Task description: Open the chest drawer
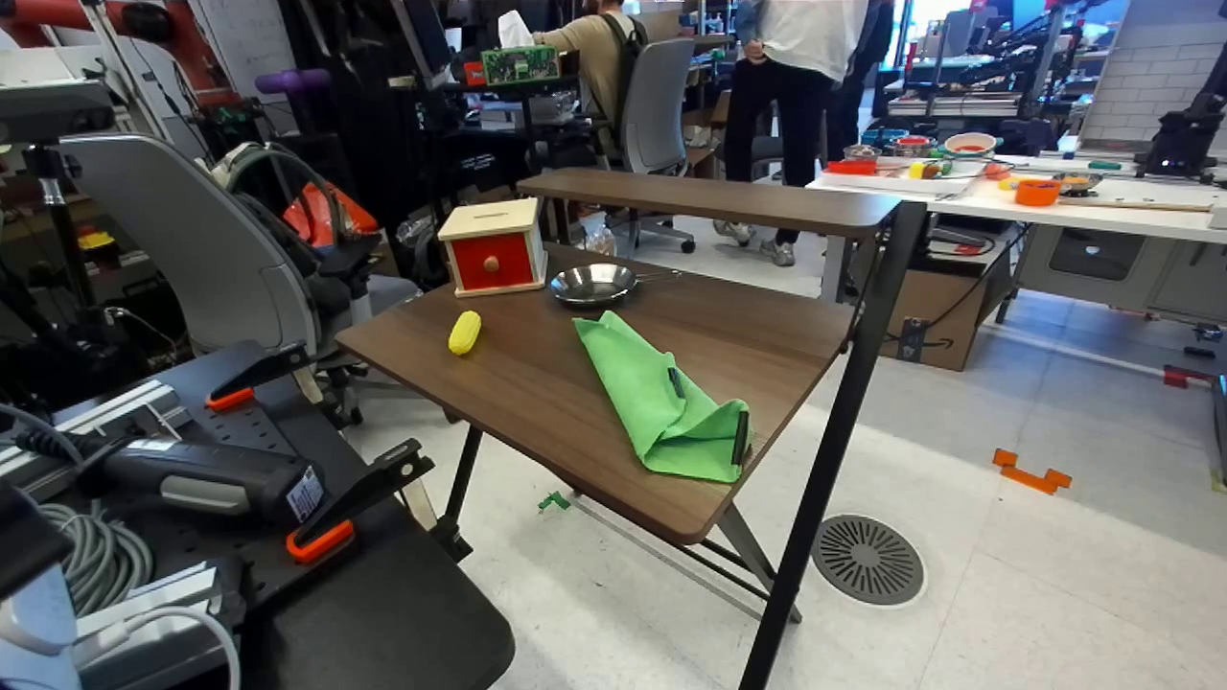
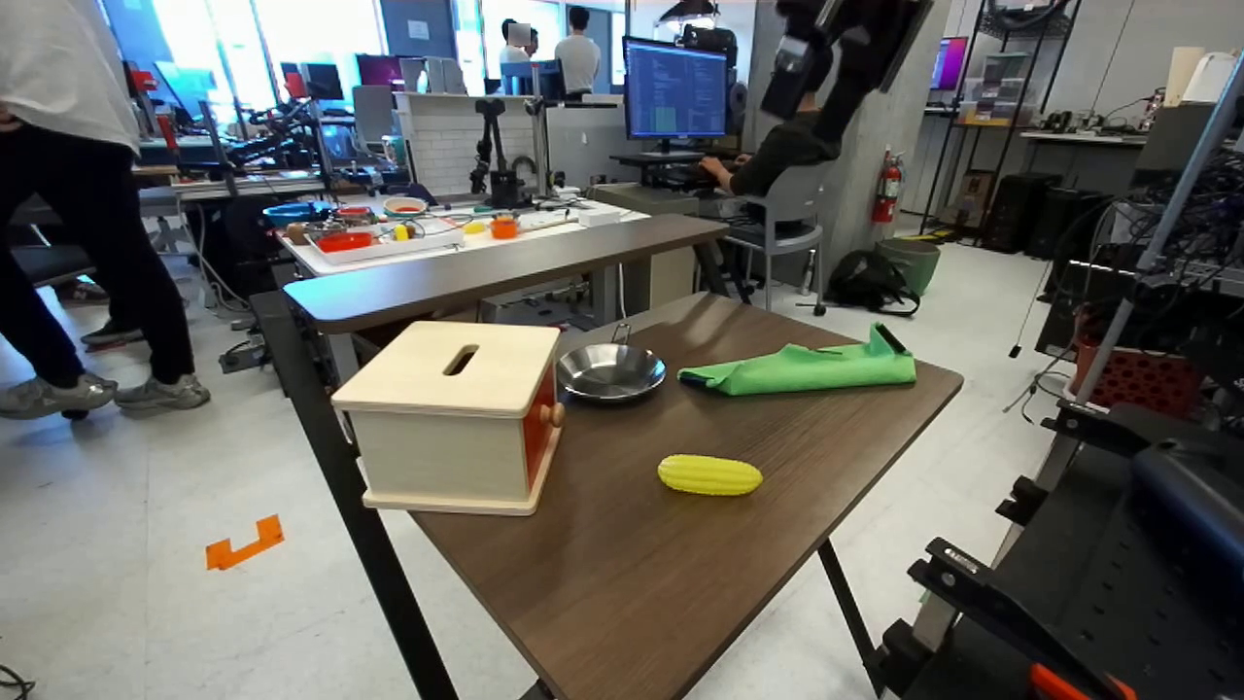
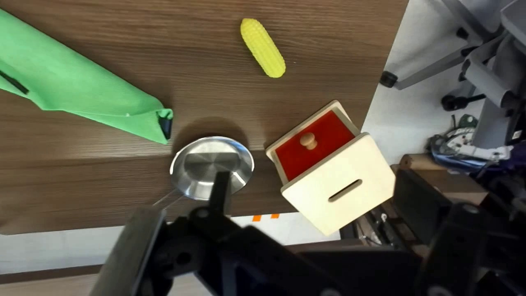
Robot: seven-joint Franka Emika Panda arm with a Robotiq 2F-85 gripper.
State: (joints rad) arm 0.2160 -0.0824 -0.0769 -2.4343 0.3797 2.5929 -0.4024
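Work Area

Corn is set on the table before the chest, a pan beside it, cloth farther off. The drawer is seated in the chest; the gripper is spread wide. A chair is parked nearby.

One drawer, one pan, one corncob, one cloth

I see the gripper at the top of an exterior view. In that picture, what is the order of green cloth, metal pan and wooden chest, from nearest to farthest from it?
1. Green cloth: rightmost of the three, below the gripper.
2. Metal pan: between the other two.
3. Wooden chest: leftmost of the three.
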